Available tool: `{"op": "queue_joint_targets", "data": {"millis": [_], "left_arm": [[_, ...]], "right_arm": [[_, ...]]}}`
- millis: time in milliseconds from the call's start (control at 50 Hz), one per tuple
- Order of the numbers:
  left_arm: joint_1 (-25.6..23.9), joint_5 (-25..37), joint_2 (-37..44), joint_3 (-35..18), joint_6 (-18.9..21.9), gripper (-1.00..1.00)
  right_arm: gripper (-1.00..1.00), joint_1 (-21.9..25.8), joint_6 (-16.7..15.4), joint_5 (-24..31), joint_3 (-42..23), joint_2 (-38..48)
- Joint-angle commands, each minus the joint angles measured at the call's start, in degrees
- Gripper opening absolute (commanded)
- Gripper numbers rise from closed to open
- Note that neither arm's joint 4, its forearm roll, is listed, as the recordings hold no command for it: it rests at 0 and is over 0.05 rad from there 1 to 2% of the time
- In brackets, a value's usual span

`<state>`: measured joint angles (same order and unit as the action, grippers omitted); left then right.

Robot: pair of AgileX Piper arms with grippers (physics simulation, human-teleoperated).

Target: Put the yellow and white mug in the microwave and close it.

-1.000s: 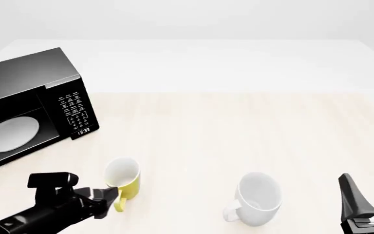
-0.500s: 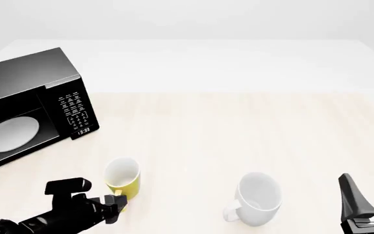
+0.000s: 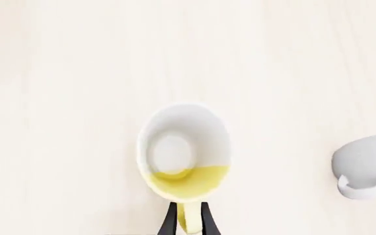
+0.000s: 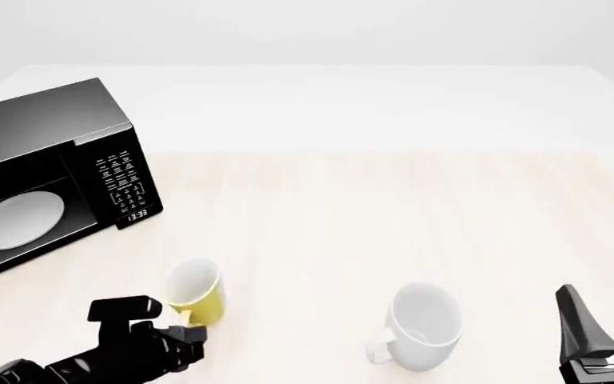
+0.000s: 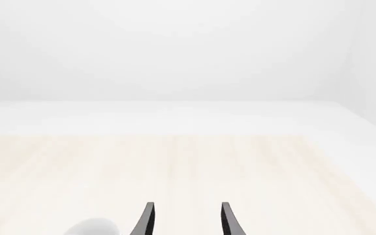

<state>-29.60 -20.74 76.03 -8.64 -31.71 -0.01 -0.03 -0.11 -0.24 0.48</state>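
Near table front | yellow and white mug [image 4: 194, 290] upright | left end effector [image 3: 189, 223] pinches handle | right end effector [image 5: 185, 218] agape

— What is the table [image 4: 414, 208] made of?
— Pale wood with a faint straight grain, matt. Its far part is plain white and smooth.
— And the microwave [image 4: 45, 144]?
— Black casing with a soft sheen on top, like painted metal or plastic. The round plate [image 4: 17, 221] inside looks smooth and white.
— The mugs?
— The yellow and white mug [image 4: 193, 290] looks like smooth glazed ceramic; the white mug [image 4: 422, 324] too, slightly glossy.
— The fingers [image 3: 170, 223]?
— Black, matt, plastic-looking.
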Motion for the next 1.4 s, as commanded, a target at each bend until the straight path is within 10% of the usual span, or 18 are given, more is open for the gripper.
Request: {"op": "queue_joint_targets", "data": {"millis": [20, 660, 1400], "left_arm": [[2.0, 5.6, -6.7, -0.2, 4.2, -1.0], [15.3, 25.0, -37.1, -3.6, 15.7, -1.0], [42.3, 16.7, -35.8, 0.6, 23.4, -1.0]], "right_arm": [[1.0, 0.0, 0.0, 0.0, 0.0, 0.0], [1.0, 0.0, 0.0, 0.0, 0.0, 0.0], [1.0, 0.0, 0.0, 0.0, 0.0, 0.0]]}}
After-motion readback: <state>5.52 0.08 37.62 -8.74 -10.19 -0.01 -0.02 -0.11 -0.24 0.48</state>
